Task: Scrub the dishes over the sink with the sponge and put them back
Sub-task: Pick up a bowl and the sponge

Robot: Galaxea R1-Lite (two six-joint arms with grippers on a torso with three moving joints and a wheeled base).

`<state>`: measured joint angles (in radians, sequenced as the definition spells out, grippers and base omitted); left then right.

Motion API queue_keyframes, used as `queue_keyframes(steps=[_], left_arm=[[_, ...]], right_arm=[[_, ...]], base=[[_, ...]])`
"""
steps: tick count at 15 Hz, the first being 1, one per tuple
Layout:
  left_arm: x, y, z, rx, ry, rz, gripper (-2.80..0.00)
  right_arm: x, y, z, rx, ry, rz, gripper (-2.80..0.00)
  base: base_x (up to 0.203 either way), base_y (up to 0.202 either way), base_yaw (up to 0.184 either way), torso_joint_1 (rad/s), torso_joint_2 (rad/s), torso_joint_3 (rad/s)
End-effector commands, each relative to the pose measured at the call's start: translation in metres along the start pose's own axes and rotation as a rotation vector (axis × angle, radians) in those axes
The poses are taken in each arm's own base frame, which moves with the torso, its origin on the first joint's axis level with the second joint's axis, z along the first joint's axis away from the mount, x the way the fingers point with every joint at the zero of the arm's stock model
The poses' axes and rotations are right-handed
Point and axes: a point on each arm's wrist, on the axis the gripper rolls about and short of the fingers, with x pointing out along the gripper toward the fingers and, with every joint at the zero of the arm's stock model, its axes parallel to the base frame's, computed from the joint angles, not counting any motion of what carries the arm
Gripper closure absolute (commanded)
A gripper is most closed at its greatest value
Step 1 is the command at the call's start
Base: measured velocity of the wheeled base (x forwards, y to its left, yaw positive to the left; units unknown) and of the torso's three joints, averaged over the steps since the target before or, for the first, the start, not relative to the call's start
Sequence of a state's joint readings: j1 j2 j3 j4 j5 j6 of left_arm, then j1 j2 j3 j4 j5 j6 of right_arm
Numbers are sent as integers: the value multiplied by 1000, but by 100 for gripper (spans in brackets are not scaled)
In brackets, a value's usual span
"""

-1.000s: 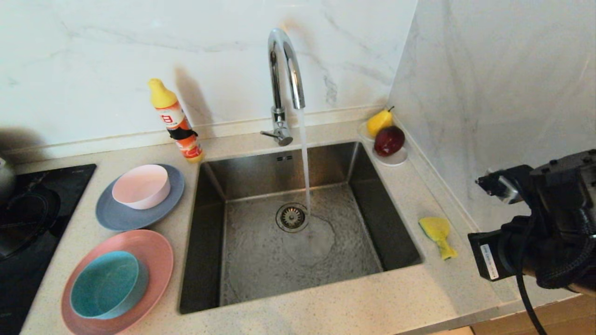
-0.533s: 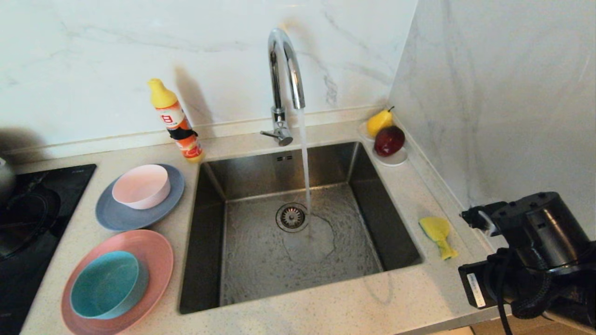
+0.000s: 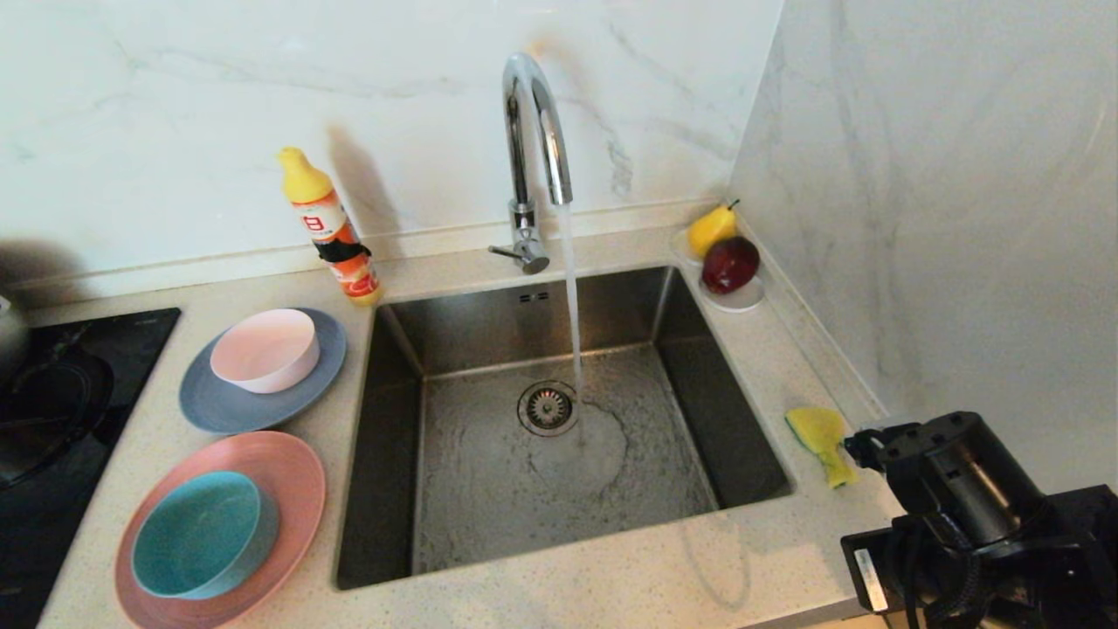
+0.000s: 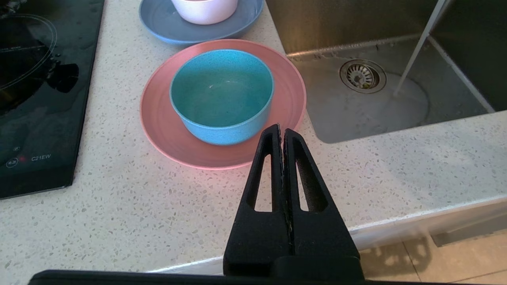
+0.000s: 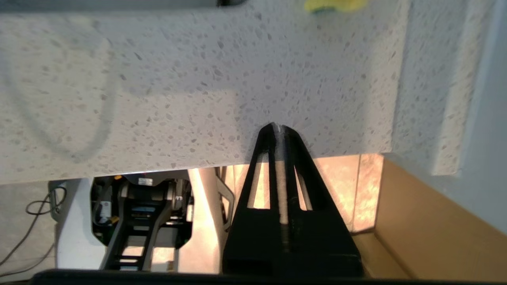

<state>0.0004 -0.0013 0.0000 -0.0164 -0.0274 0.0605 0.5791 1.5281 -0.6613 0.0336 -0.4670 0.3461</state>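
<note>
The yellow sponge (image 3: pixel 821 441) lies on the counter right of the steel sink (image 3: pixel 393 437), and its edge shows far ahead in the right wrist view (image 5: pixel 334 4). My right arm (image 3: pixel 961 489) hangs just near of it, over the counter's front edge. The right gripper (image 5: pixel 280 126) is open by a thin slit and holds nothing. Left of the sink, a teal bowl (image 3: pixel 201 533) sits on the pink plate (image 3: pixel 288 472) and a pale pink bowl (image 3: pixel 265 349) on the grey-blue plate (image 3: pixel 218 406). My left gripper (image 4: pixel 282 128) is shut and empty, near of the teal bowl (image 4: pixel 222 95).
Water runs from the chrome tap (image 3: pixel 533 131) into the sink. A detergent bottle (image 3: pixel 330 229) stands at the back left. A white saucer (image 3: pixel 742 301) with a pear and a red fruit sits in the back right corner. A black hob (image 3: pixel 52 419) lies far left. A marble wall closes the right side.
My right arm has sunk and swung down toward the counter's front edge, ending close to the sponge. Its jaws have parted a crack. The left arm has not moved.
</note>
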Motion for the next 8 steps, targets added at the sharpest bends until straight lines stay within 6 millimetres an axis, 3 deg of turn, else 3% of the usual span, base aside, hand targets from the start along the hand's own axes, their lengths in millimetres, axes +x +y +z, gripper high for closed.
queue_keyframes(steps=[1, 8], left_arm=[[1, 0, -5, 0, 21, 0, 0], [1, 0, -5, 0, 19, -2, 0]], right_arm=[[4, 1, 2, 7, 2, -8, -280], [15, 6, 6, 97, 34, 3, -280]], base=[[0, 0, 0, 0, 0, 0], [0, 0, 0, 0, 0, 0]])
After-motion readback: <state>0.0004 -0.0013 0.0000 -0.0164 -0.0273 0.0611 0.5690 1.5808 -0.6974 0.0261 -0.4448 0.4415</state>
